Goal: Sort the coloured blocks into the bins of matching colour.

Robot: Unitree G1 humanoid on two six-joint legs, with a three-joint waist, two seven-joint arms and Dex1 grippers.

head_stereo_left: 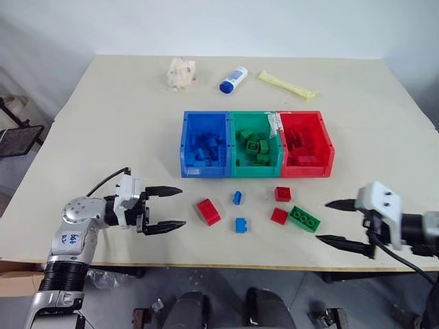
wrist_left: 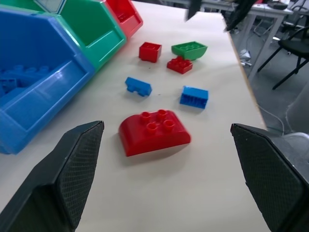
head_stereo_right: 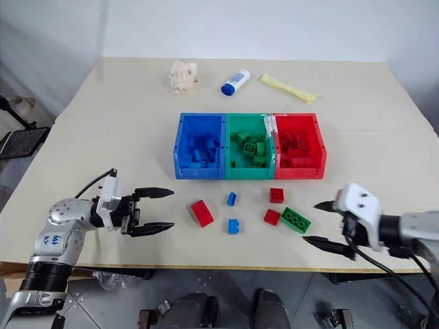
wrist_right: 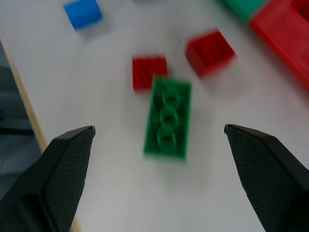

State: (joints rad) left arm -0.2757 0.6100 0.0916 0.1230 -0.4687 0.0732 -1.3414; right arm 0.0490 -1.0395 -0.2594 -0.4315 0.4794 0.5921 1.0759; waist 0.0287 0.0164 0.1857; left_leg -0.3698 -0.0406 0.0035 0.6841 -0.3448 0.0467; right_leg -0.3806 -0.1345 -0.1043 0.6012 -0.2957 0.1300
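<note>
Three joined bins stand mid-table: blue (head_stereo_left: pixel 186 142), green (head_stereo_left: pixel 234 144) and red (head_stereo_left: pixel 326 142), each holding blocks of its own colour. Loose blocks lie in front of them: a rounded red block (head_stereo_left: pixel 208 211), two small blue blocks (head_stereo_left: pixel 237 197) (head_stereo_left: pixel 241 225), two small red blocks (head_stereo_left: pixel 282 193) (head_stereo_left: pixel 278 216) and a long green block (head_stereo_left: pixel 304 218). My left gripper (head_stereo_left: pixel 169 208) is open, level, pointing at the rounded red block (wrist_left: pixel 153 131) from its left. My right gripper (head_stereo_left: pixel 345 222) is open, just right of the green block (wrist_right: pixel 167 118), empty.
At the table's far side lie a crumpled wad (head_stereo_left: pixel 181 73), a white bottle with a blue cap (head_stereo_left: pixel 233 79) and a yellow packet (head_stereo_left: pixel 286 85). The table's front edge (head_stereo_left: pixel 226 264) runs just below both grippers. A black chair (head_stereo_left: pixel 17 137) stands off the left side.
</note>
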